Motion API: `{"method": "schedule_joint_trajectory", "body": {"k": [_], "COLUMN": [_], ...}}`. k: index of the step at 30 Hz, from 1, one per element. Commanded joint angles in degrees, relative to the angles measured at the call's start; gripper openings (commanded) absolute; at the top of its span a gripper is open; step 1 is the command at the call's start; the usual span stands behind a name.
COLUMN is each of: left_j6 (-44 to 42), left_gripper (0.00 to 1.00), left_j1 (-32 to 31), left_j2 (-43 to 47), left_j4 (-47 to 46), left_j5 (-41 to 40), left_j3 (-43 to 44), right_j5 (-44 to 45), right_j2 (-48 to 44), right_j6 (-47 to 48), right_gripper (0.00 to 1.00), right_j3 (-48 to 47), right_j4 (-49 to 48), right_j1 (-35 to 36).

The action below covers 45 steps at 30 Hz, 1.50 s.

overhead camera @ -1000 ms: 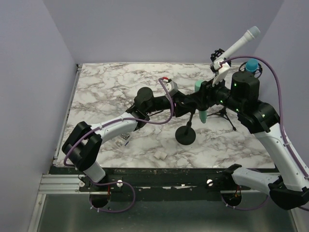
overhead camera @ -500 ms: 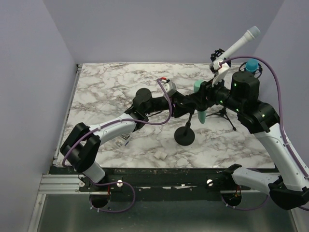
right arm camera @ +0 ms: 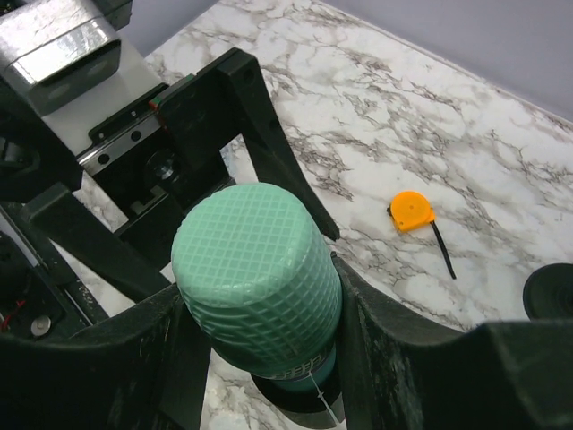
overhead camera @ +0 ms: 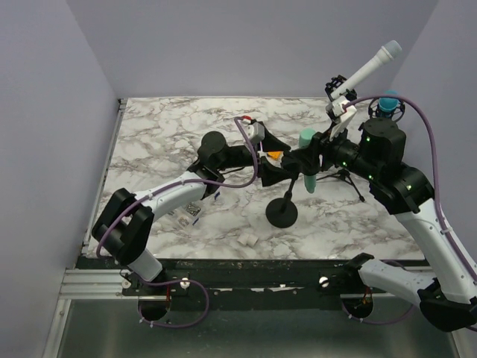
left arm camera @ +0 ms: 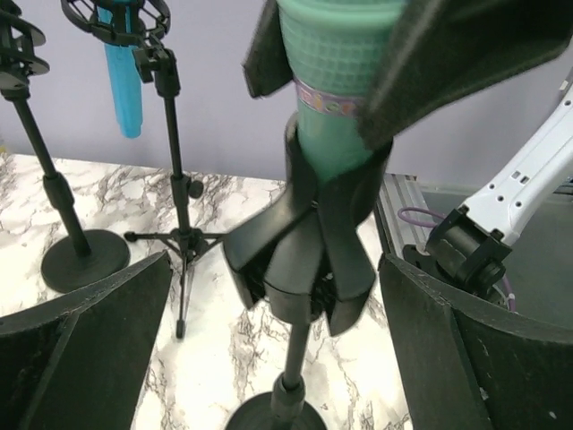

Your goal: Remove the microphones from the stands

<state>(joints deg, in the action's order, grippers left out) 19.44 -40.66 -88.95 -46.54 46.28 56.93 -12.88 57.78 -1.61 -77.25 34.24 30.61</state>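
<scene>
A green microphone (overhead camera: 306, 158) sits head-up in the black clip (left arm camera: 309, 255) of a round-based stand (overhead camera: 283, 214). My right gripper (overhead camera: 313, 159) is shut on the microphone's mesh head (right arm camera: 255, 278), one finger on each side. My left gripper (overhead camera: 279, 165) is open. Its fingers (left arm camera: 85, 331) stand wide apart on either side of the stand's clip, and do not touch it. In the left wrist view the microphone body (left arm camera: 340, 81) still rests in the clip.
An orange tape measure (right arm camera: 411, 211) lies on the marble table (overhead camera: 164, 142) behind the stand. At the back right stand a white microphone (overhead camera: 367, 69) and a blue one (overhead camera: 387, 102) on a tripod. A small white block (overhead camera: 246, 240) lies near the front edge.
My left gripper has let go of the stand's clip, opened, and drawn back slightly to the left. My right gripper stays shut on the microphone, which has shifted slightly with the stand.
</scene>
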Motion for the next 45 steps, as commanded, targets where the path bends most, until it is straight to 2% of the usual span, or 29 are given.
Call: {"method": "schedule_joint_trajectory", "body": {"k": [1, 4, 9, 11, 14, 16, 17, 25, 35, 36, 39, 40, 41, 42, 45], "left_j6": [2.2, 4.1, 5.5, 5.8, 5.8, 6.0, 6.2, 5.3, 3.1, 3.5, 3.6, 3.5, 3.5, 3.3, 3.1], "left_gripper": [0.91, 0.81, 0.73, 0.66, 0.4, 0.09, 0.0, 0.0, 0.0, 0.1, 0.53, 0.61, 0.89, 0.98, 0.98], "left_j1": [1.1, 1.2, 1.1, 1.0, 1.0, 1.0, 1.0, 0.8, 0.5, 0.5, 0.5, 0.4, 0.5, 0.5, 0.5], "left_j2": [-3.8, -5.3, -6.6, -6.7, -6.1, -5.8, -5.6, -2.5, -1.0, -0.9, 0.4, 1.6, 2.9, 4.7, 10.3], "left_j4": [-3.8, -7.1, -9.2, -9.3, -9.2, -9.0, -7.6, -6.6, 2.3, 4.1, 9.6, 10.0, 9.4, 8.8, 10.9], "left_j5": [9.8, 10.2, 10.0, 9.7, 7.9, 7.2, 6.3, 3.2, 0.6, -0.4, -4.4, -6.0, -6.9, -8.5, -12.0], "left_j3": [5.3, 5.7, 5.8, 5.9, 5.7, 5.5, 5.6, 0.3, 2.0, 2.6, 3.0, 2.0, 0.3, -1.3, -4.3], "right_j5": [-2.8, -2.3, -2.4, -2.4, -2.8, -2.9, -2.7, -1.1, 12.1, 14.6, 19.4, 20.5, 21.7, 22.6, 22.6], "right_j2": [-0.3, 0.0, 0.0, 0.0, -0.2, -0.3, -0.3, -0.6, -4.4, -4.8, -5.2, -4.9, -4.6, -4.2, -3.9], "right_j6": [1.0, 1.0, 1.1, 1.0, 1.0, 1.1, 1.0, 0.3, -6.6, -7.8, -12.4, -13.8, -16.0, -18.1, -25.6], "right_gripper": [0.01, 0.01, 0.01, 0.01, 0.01, 0.01, 0.01, 0.01, 0.01, 0.01, 0.01, 0.01, 0.01, 0.01, 0.01], "right_j3": [-0.1, -0.4, -0.6, -0.5, -0.3, 0.0, 0.1, -3.3, -12.2, -12.4, -13.0, -13.2, -13.3, -13.6, -12.8], "right_j4": [-4.6, -4.4, -4.6, -4.8, -5.3, -5.7, -6.0, -10.5, -22.2, -23.1, -22.7, -21.3, -19.9, -17.9, -14.2], "right_j1": [-0.2, -0.1, -0.1, -0.1, -0.1, -0.2, -0.1, -0.1, -0.1, -0.1, -0.1, -0.1, -0.1, -0.2, -0.1]}}
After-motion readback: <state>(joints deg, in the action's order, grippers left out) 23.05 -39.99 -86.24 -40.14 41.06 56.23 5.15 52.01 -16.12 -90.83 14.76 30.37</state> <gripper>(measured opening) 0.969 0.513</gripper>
